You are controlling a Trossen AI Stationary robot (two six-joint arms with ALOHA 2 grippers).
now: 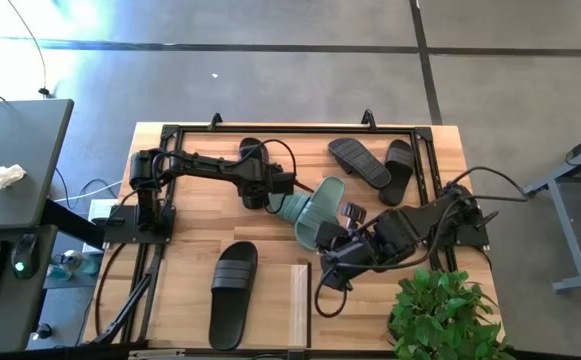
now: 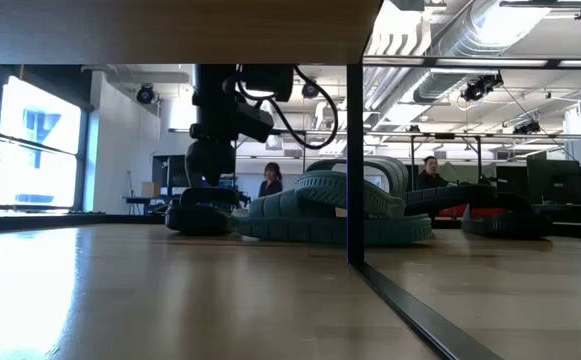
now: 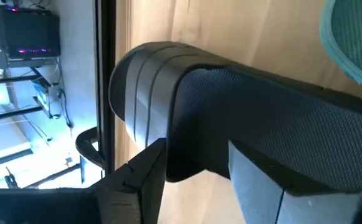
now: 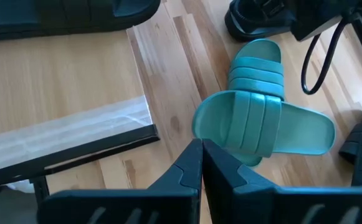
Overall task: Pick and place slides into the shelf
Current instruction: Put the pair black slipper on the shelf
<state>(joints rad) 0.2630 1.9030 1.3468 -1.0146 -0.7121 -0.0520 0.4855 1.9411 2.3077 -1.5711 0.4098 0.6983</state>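
The left gripper (image 1: 266,186) sits at the far middle of the table with its fingers (image 3: 137,186) set either side of a black slide (image 3: 230,112); in the left wrist view the sandal's edge lies between them, but I cannot tell whether they press it or merely straddle it. The right gripper (image 4: 200,163) hangs over the bare wood near the middle of the table, its two fingers brought together with nothing between them.

Just beyond the right gripper lie the two sage-green slides (image 4: 258,118), one on top of the other and crossing it, in the middle of the table. Another pair of black slides (image 1: 375,165) lies at the far right, the two touching at one end. A single black slide (image 1: 232,292) rests on the top board of the shelf (image 1: 295,300), which stands at the near edge of the table, left of centre. That makes five sandals plainly counted in the high view, with the sixth likely the one under the left arm.

As a judgement, the work is at an early stage: one slide is placed on the shelf, and the other five are still out on the tabletop. The lower level of the shelf shows nothing stored in the low view, as far as can be seen.
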